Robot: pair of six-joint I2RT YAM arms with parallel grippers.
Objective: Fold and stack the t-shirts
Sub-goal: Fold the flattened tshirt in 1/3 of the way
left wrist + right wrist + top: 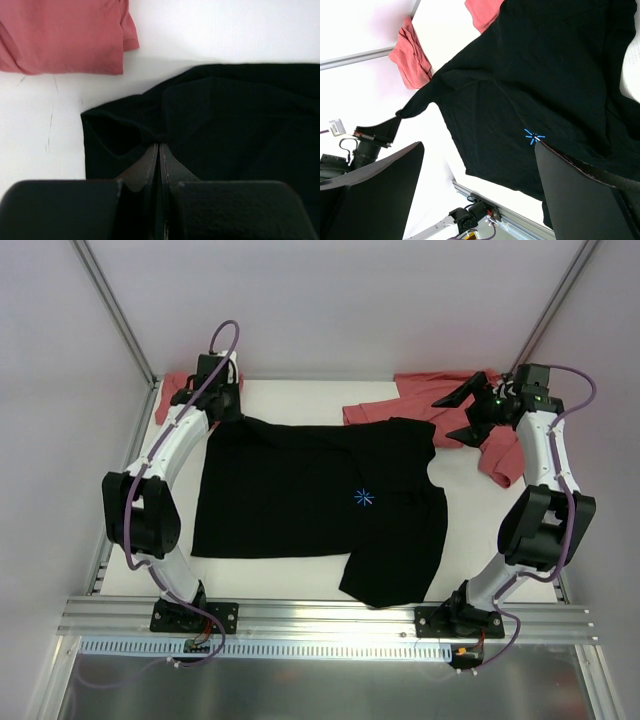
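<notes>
Folded salmon t-shirt (pixel 171 392): far left corner of the desk (pixel 300 392), just beside the black cloth; left end effector (pixel 158 148): fingers clenched together, grasping the far left corner of the black t-shirt (pixel 290 490); black t-shirt: spread flat across mid-desk, light-blue starburst mark (pixel 364 497) facing up, one sleeve trailing toward the near edge; loose salmon t-shirt (pixel 430 395): crumpled at far right, partly under the black one; right end effector (pixel 456 415): released, fingers wide apart, above this shirt.
</notes>
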